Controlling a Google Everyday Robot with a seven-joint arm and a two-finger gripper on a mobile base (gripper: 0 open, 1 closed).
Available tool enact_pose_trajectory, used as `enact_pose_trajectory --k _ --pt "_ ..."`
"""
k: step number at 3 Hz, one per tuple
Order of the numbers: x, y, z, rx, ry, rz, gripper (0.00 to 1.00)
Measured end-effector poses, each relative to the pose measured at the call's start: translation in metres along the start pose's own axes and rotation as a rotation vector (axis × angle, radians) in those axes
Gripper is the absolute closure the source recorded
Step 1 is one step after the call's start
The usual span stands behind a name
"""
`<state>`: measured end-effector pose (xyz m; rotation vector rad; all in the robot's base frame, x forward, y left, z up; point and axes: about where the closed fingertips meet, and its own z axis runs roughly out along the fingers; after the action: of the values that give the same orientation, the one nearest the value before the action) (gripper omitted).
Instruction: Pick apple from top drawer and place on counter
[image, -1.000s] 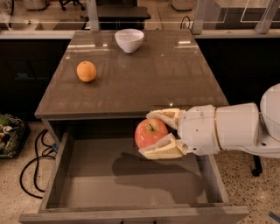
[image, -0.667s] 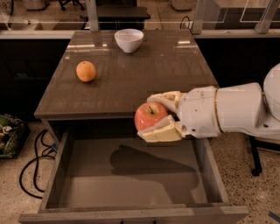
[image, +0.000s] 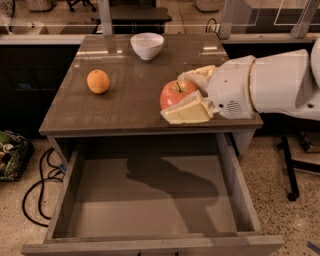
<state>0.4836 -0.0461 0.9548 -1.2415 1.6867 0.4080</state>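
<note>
Gripper (image: 179, 98) clasps apple (image: 172, 94) over counter (image: 135, 100); top drawer (image: 150, 205) open beneath.

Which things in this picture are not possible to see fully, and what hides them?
1. Camera view: underside of the apple, hidden by the lower finger of the pincer shut on it over the counter; contact cannot be told.
2. Camera view: robot arm, cut off by the right edge.
3. Camera view: front face of the top drawer, cut off by the bottom edge.

Cream gripper (image: 186, 96) clutching small red apple (image: 174, 93) hangs over shiny grey counter (image: 135, 102), front right; round orange fruit (image: 98, 81), white bowl (image: 147, 45) well apart.
</note>
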Motion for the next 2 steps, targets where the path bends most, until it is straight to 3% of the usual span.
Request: enact_pose_trajectory --k 1,2 --pt "0.0 0.0 0.0 0.0 0.0 -0.001 1.0" --pt "0.002 -0.016 0.004 0.021 0.011 0.029 1.0"
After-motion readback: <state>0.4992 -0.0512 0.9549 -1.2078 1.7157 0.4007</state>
